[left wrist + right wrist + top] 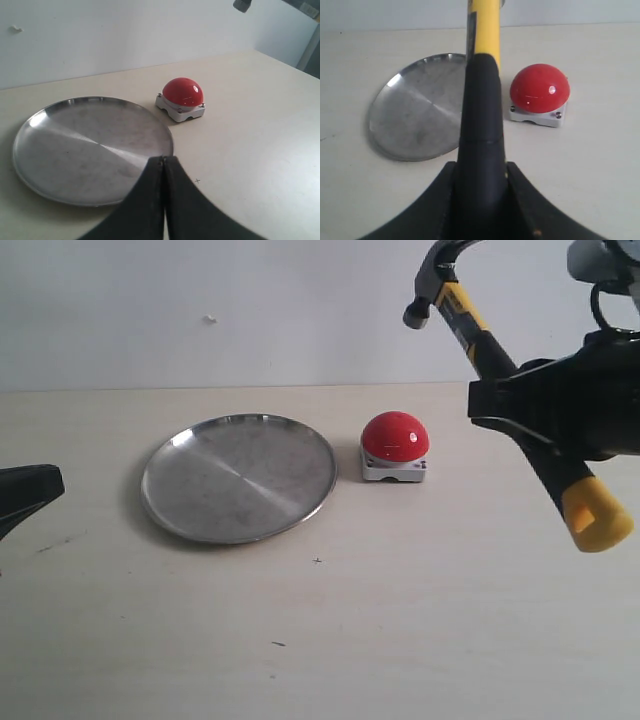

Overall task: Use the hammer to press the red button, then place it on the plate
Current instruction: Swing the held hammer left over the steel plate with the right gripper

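Note:
The hammer hangs in the air at the upper right, head up and yellow end down. My right gripper is shut on its black handle. It is held above and to the right of the red button, apart from it. The button stands on its grey base just right of the silver plate, which lies bare. My left gripper hangs in the air at the far left, shut with nothing in it, its tips off to the left of the plate. The button shows beyond.
A pale wooden table carries everything, with a white wall behind it. Small dark specks mark the tabletop in front of the plate.

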`<state>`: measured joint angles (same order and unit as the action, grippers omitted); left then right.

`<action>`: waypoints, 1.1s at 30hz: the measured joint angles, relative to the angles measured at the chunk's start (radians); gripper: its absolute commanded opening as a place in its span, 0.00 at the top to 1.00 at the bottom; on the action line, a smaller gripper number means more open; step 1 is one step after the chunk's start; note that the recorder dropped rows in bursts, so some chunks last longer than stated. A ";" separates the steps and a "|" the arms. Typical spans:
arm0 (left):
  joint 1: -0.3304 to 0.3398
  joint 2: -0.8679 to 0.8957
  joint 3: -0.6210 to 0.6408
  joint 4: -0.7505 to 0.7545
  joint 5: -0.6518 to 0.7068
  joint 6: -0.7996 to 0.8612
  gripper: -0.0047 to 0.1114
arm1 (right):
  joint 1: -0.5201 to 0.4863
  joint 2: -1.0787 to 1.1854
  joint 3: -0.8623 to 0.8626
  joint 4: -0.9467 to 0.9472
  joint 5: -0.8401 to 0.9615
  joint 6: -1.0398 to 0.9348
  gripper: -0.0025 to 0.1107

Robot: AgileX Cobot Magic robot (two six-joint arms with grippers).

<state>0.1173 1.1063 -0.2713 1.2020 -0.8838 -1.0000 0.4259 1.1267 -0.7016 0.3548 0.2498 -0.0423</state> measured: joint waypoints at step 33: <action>0.000 0.000 0.000 0.000 0.000 0.002 0.96 | 0.245 0.472 -0.443 0.481 0.128 -0.422 0.98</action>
<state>0.1173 1.1063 -0.2713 1.2020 -0.8838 -0.9982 0.6708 1.5987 -1.1443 0.8360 0.3783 -0.4642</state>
